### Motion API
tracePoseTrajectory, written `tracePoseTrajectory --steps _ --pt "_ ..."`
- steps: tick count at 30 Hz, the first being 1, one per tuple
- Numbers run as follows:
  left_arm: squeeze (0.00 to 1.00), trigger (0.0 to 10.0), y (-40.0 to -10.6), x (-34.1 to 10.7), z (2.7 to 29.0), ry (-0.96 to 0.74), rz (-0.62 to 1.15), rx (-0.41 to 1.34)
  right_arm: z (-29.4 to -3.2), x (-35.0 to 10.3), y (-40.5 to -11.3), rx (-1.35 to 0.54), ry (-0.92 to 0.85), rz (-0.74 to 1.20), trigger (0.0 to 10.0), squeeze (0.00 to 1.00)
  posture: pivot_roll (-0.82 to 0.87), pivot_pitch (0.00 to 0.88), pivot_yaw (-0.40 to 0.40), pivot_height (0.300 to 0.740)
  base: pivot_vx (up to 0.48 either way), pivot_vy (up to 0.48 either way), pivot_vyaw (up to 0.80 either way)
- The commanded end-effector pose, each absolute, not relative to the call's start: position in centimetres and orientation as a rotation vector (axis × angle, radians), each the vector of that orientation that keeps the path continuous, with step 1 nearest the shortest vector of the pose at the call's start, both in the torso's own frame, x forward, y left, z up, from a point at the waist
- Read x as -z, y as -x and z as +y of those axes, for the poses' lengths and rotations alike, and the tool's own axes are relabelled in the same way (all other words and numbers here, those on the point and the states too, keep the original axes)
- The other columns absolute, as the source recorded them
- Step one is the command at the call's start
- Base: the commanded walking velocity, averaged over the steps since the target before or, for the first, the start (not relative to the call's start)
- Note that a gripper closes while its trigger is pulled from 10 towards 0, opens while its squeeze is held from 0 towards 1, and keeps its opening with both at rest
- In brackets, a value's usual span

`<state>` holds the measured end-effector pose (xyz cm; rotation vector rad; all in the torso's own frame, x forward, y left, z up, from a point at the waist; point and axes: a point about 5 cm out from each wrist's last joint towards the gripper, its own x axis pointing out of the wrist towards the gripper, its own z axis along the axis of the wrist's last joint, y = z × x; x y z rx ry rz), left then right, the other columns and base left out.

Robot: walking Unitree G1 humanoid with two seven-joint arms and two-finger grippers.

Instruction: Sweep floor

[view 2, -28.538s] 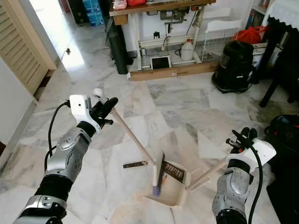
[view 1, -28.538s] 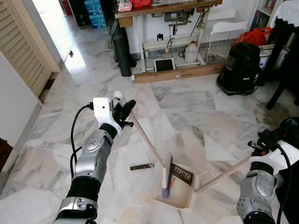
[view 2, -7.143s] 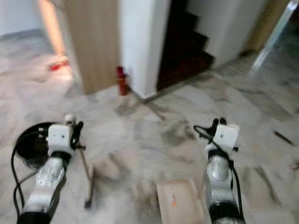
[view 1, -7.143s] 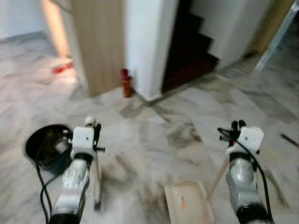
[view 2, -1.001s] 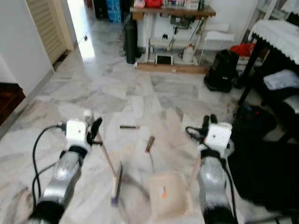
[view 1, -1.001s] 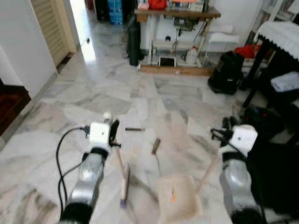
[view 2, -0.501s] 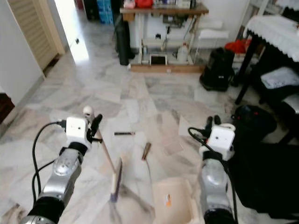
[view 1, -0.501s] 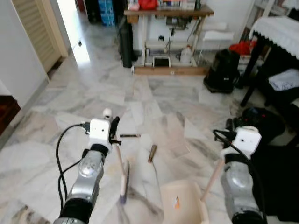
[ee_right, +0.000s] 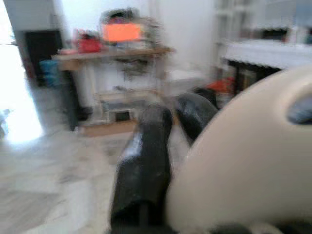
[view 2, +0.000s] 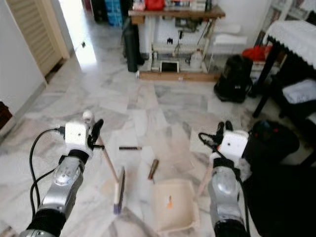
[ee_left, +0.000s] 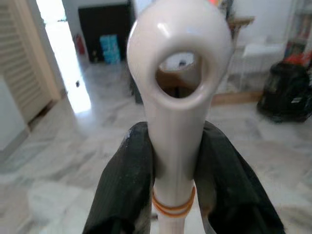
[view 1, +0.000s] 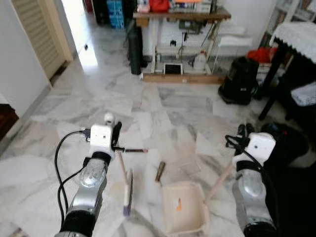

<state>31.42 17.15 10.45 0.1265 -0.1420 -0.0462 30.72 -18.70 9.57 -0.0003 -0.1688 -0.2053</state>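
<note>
Two tools in play, both already gripped. Left gripper point(ee_left: 170, 161) clamping tight on the broom handle point(view 1: 120, 163), pale hanging-loop end poking out above the fingers point(ee_left: 124, 180); broom head point(view 1: 128, 190) resting on the floor just left of the dustpan point(view 1: 183, 207). Right gripper point(view 1: 243, 132) carrying the dustpan's wooden handle point(view 1: 219, 182), apparently closed around it, though the blurred right wrist view is not showing the contact clearly.

Risks, judged from here:
- Missing the brown stick-like scrap point(view 1: 159, 172) lying between broom head and pan mouth, if the stroke is running parallel to it instead of behind it.
- Leaving the thin dark strip point(view 1: 134, 150) further out, beyond easy reach without stepping forward.
- Tipping the pan: one orange bit point(view 1: 178, 201) already sitting inside, likely spilling if the handle is rolling in the grip.
- Lip lifting off the floor, letting debris slide under.
- Broom twisting in the fingers under side load.

Surface: glossy grey-veined marble tile point(view 1: 163, 111), hard and slick, debris likely skating rather than stopping. Room: louvred door point(view 1: 42, 34) at left, wooden workbench point(view 1: 177, 15) at the far wall, black vacuum cleaner point(view 1: 238, 79) and dark table with white cloth point(view 1: 296, 37) on the right.
</note>
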Motion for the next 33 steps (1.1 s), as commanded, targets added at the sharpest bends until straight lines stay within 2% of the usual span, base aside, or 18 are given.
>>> tracePoseTrajectory --steps 1,33 --pt "0.0 10.0 -31.93 -12.15 16.85 -0.138 -0.212 0.05 -19.59 -10.21 -30.68 0.23 0.009 -0.195 10.0 0.0 0.0 0.0 0.007 0.74 0.352 0.0 0.0" --pt "0.0 10.0 -31.86 -12.35 16.48 -0.135 -0.213 0.061 -19.71 -10.21 -30.72 0.238 0.003 -0.188 10.0 0.0 0.0 0.0 0.014 0.74 0.351 0.0 0.0"
